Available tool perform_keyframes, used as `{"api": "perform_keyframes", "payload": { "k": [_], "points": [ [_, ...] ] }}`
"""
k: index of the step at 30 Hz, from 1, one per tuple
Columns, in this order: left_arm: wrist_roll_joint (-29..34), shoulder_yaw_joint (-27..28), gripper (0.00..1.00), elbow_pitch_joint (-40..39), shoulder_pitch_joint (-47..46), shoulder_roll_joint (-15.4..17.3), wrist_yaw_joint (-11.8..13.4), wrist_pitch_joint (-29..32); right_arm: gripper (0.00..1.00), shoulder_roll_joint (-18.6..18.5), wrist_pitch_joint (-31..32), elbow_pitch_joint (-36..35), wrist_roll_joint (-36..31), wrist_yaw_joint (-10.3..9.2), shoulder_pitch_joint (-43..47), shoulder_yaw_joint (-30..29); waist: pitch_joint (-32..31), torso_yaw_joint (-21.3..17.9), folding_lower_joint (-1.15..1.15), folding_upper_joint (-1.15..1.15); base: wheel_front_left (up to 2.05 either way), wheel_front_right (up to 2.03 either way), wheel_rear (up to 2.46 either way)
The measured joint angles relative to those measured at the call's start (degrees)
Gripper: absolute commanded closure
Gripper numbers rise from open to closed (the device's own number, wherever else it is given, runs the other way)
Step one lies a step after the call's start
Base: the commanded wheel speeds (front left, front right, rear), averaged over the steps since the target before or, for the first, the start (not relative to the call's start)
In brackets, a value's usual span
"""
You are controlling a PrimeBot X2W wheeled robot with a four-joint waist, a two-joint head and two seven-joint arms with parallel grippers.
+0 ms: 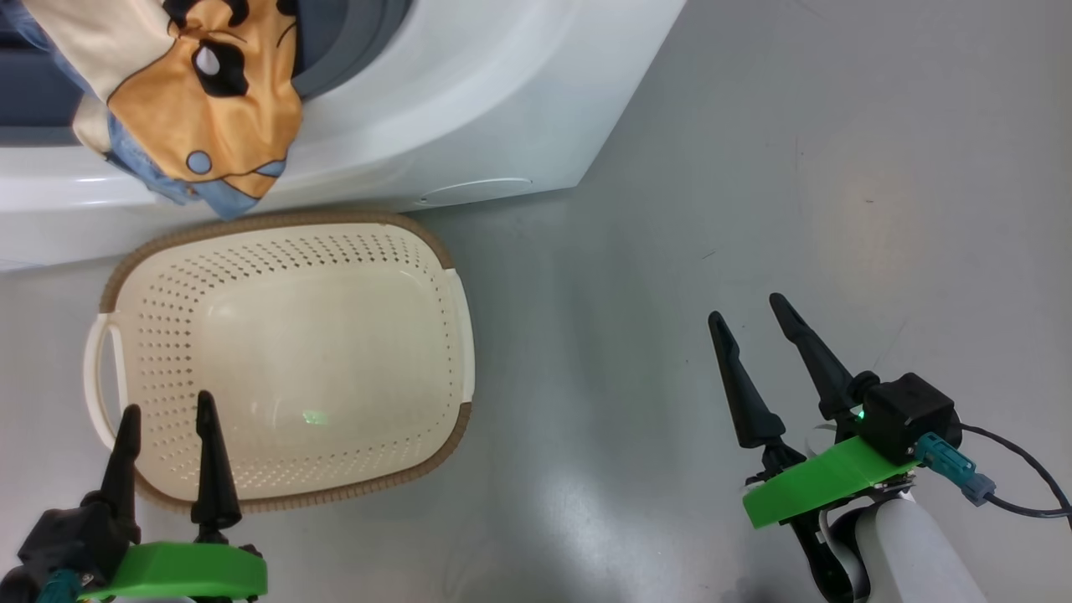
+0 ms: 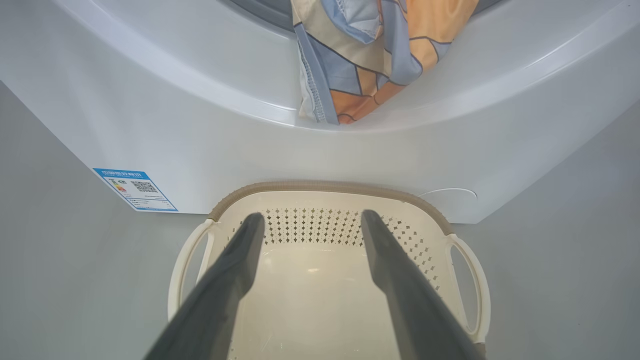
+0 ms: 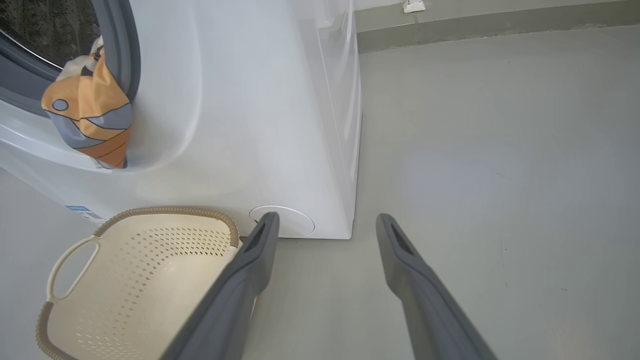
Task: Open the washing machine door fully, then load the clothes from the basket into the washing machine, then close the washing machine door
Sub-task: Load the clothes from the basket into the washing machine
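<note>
Two grippers are being logged, inspector. How are the jaws standing?

Both pairs are standing released, gripping nothing. The left gripper (image 1: 167, 402) is hovering over the near rim of the basket (image 1: 276, 219). The right gripper (image 1: 745, 307) is hanging over bare floor (image 1: 754, 167), well apart from the basket's right side.

Edges and room for moving?

The basket's far rim is sitting just beside the front of the washing machine (image 1: 469, 109), its bare cream bottom showing. The machine's right corner is ending short of the right gripper, and grey floor is lying open beyond it.

And the clothes?

The clothes (image 1: 201, 109) are hanging out of the machine's opening, draping over the grey gasket (image 1: 352, 50) and the white lower lip. They are hanging above the basket's far rim, well ahead of both grippers' fingertips.
</note>
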Motion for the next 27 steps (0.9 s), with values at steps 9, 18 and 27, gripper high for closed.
{"api": "perform_keyframes", "payload": {
  "k": [9, 18, 27],
  "points": [
    [0.5, 0.1, 0.0, 0.3, 0.0, -0.7, -0.1, 0.0, 0.0, 0.0, 0.0, 0.2, 0.0, 0.0, -0.1, 0.0, 0.0, 0.1, 0.0, 0.0, 0.0, 0.0, 0.0],
    [0.5, 0.0, 0.0, 0.2, -0.8, -0.8, -0.1, 0.0, 0.0, 0.0, 0.0, 0.3, 0.0, 0.0, -0.1, 0.0, 0.0, 0.0, 0.0, 0.0, 0.0, 0.0, 0.0],
    [1.7, -0.3, 0.0, 0.7, -8.6, -0.4, -1.8, 0.0, 0.0, 0.0, 0.0, 0.6, 0.0, 0.0, -0.3, 0.2, -0.6, -0.1, 0.0, 0.0, 0.0, 0.0, 0.0]
  ]
}}
